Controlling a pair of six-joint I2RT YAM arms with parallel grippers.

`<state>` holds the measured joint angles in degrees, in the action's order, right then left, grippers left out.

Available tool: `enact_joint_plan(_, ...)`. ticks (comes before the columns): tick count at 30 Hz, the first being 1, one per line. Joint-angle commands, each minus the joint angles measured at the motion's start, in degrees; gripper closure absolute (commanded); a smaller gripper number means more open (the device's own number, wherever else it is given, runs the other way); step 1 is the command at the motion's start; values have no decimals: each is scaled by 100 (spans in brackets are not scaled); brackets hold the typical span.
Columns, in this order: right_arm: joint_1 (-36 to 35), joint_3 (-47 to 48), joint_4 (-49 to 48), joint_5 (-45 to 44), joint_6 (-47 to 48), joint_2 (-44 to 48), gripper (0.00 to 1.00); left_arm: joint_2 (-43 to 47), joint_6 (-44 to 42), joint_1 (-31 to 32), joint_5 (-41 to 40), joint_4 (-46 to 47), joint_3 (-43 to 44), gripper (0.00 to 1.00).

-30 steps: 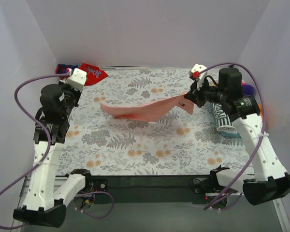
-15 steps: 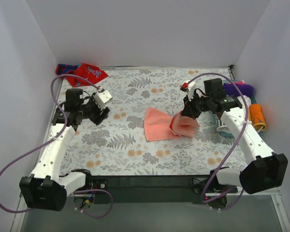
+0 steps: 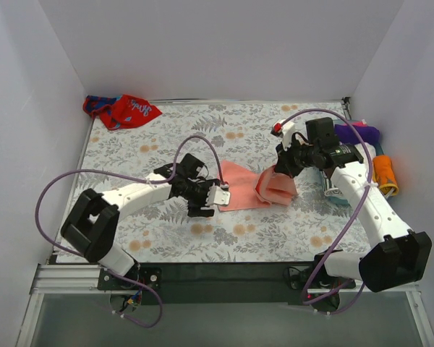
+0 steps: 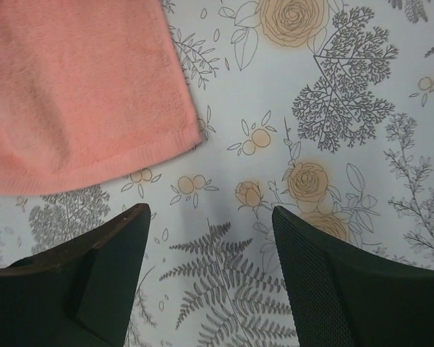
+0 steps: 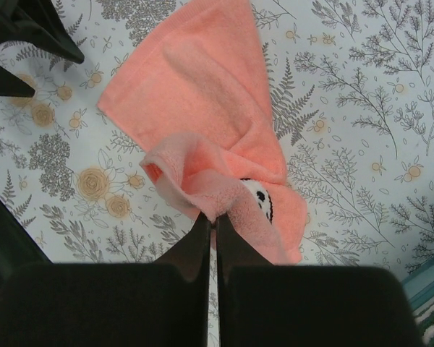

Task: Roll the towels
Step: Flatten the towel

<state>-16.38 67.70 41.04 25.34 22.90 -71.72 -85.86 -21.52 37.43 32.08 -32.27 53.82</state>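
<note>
- Presently, at the far left corner, the red towel (image 3: 123, 110) is lying crumpled and unrolled at the edge of the covering (image 3: 166, 137), well apart from both arms.
- The left gripper (image 3: 218, 195) is reaching low across the middle of the table and hovering just beside the near left corner of the pink towel (image 3: 240, 195).
- Seen from the left wrist, its jaws are standing spread, with only bare covering between them. The pink towel's corner is lying just beyond the fingertips (image 4: 134, 217), and no contact is showing.
- The pink towel is lying mid-table. Its left part is resting flat on the covering, while its right end is standing raised and curling back over itself.
- The right gripper (image 3: 284, 168) is holding that raised end. From the right wrist, the jaws are pressing together on a bunched fold of the cloth.
- A small black-and-white patch (image 5: 259, 199) is showing inside the fold; what it is cannot be told.
- At the right edge, a teal bin holding a striped roll (image 3: 334, 189) is standing partly hidden behind the right arm. An orange roll (image 3: 385, 176) is sitting beside it, and a purple cloth (image 3: 360, 133) is lying further back.
</note>
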Motion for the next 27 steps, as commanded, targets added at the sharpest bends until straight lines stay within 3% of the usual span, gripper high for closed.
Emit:
enact_joint_plan(1,65,-11,-52,-56,-75,-26,99,-281,-581,308,-184,387,339,36)
enact_joint_plan(10,293,-55,-52,-3,-22,-114,99,-1371,-801,845,-500,802,603,47)
enact_joint_plan(15,416,-11,-26,41,31,-105,99,-1898,-1021,871,-825,687,709,66)
enact_joint_plan(18,478,15,18,23,84,-79,99,-1978,-1056,836,-931,467,700,85)
enact_joint_plan(22,496,103,115,23,197,18,99,-1452,-828,635,-826,-172,638,100)
enact_joint_plan(27,487,252,229,41,312,220,99,181,-213,64,-755,-824,700,100)
